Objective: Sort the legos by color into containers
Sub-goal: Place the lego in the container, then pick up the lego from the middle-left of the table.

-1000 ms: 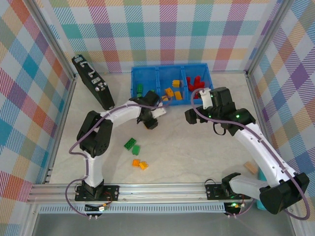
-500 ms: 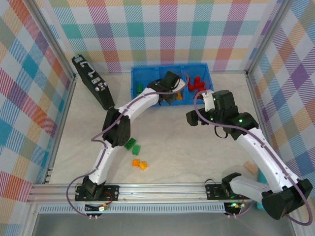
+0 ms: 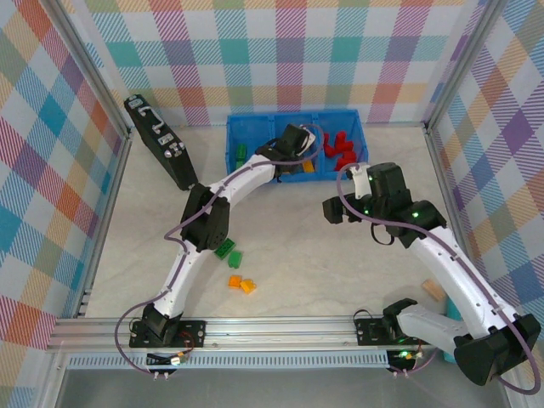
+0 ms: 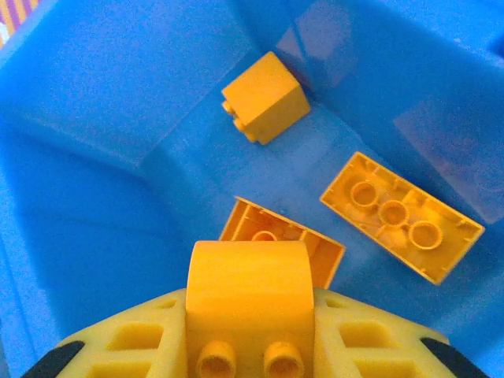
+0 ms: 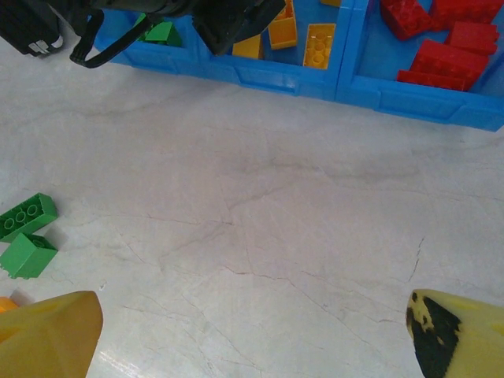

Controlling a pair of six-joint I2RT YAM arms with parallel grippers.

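My left gripper (image 3: 293, 150) hangs over the middle compartment of the blue bin (image 3: 231, 144), shut on a yellow lego (image 4: 248, 283) between its yellow fingers (image 4: 118, 346). Below it lie three yellow legos: a cube (image 4: 265, 97) and two upturned bricks (image 4: 402, 216). Red legos (image 3: 340, 144) fill the right compartment and green ones sit in the left. On the table lie two green legos (image 3: 226, 250) and two orange ones (image 3: 240, 283). My right gripper (image 3: 333, 206) hovers open above bare table (image 5: 252, 331), in front of the bin.
A black flat case (image 3: 160, 140) leans at the left wall. A tan wooden block (image 3: 434, 290) lies near the right arm's base. The checkered walls and metal frame close in the table on all sides.
My left arm swung from the table in front of the bin up over the middle compartment, carrying the yellow lego. The right arm drifted slightly toward the near right.
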